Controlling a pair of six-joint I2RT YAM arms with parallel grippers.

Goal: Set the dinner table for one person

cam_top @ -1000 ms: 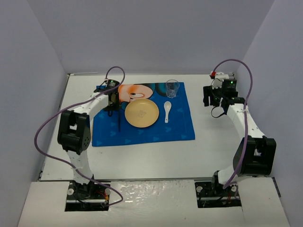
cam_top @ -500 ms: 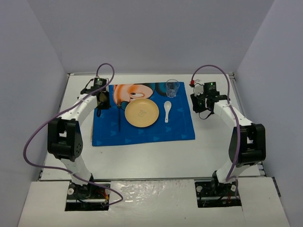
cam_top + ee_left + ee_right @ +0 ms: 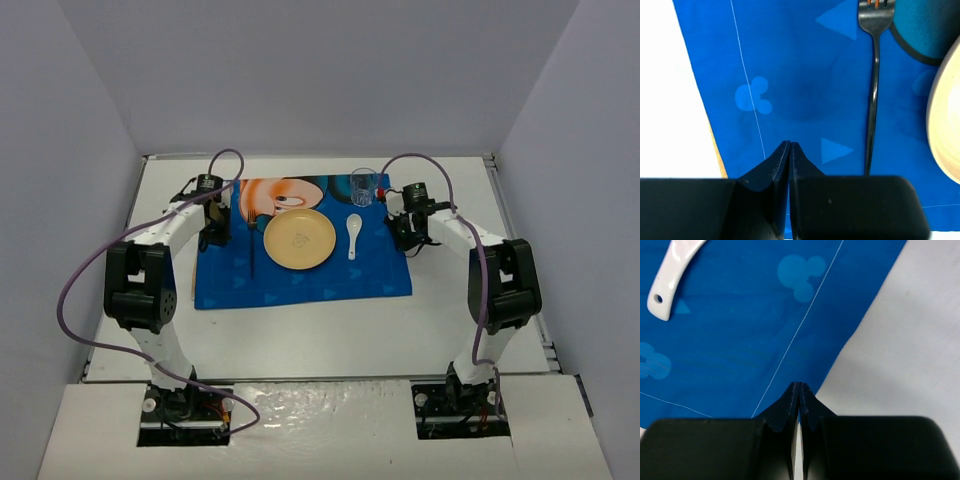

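The dinner table (image 3: 300, 325) is a white tabletop with a blue cartoon-mouse placemat (image 3: 310, 278) on it. On the mat lie a yellow plate (image 3: 299, 239), a dark fork (image 3: 251, 248) to its left, a white spoon (image 3: 353, 236) to its right and a clear glass (image 3: 364, 186) behind. My left gripper (image 3: 214, 228) hangs shut over the mat's left part, left of the fork (image 3: 872, 100), its tips (image 3: 790, 145) pressed together with nothing between. My right gripper (image 3: 800, 386) is shut and empty over the mat's right edge, right of the spoon handle (image 3: 669, 285).
White walls enclose the table on the left, back and right. Purple cables loop from both arms above the tabletop (image 3: 905, 340). The plate's rim (image 3: 945, 125) shows at the right of the left wrist view.
The right arm has swung inward, from the table's outer side to the placemat's right edge; the left has moved outward, from near the fork to the placemat's left edge. Both grippers have closed.
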